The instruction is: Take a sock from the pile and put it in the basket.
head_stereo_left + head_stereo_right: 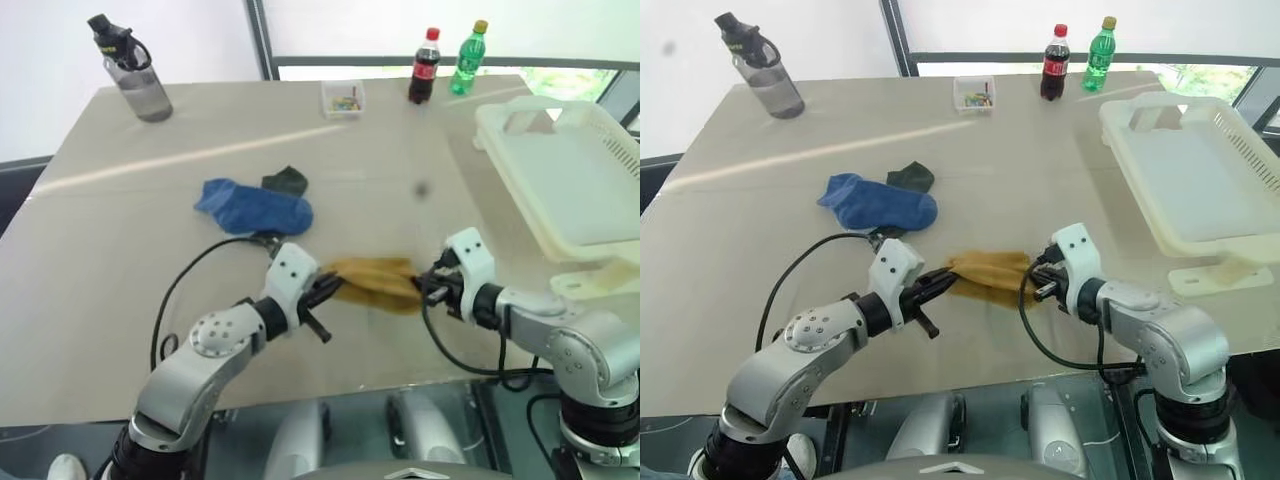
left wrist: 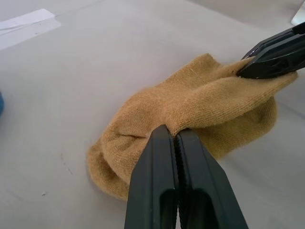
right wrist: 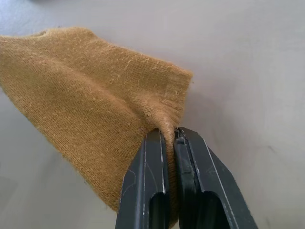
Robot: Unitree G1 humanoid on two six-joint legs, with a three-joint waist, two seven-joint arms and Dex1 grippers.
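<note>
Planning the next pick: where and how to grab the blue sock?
Grip the blue sock at its rounded end nearest the mustard sock, coming from above. It lies flat and that end is free, while the dark green sock sits against its far side.

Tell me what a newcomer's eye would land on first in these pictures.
First, the mustard sock near the front edge of the table, pinched at one end by the left gripper and at the other by the right gripper, both shut on it. Behind it lie a blue sock and a dark green sock, and the cream basket sits at the table's right edge.
</note>
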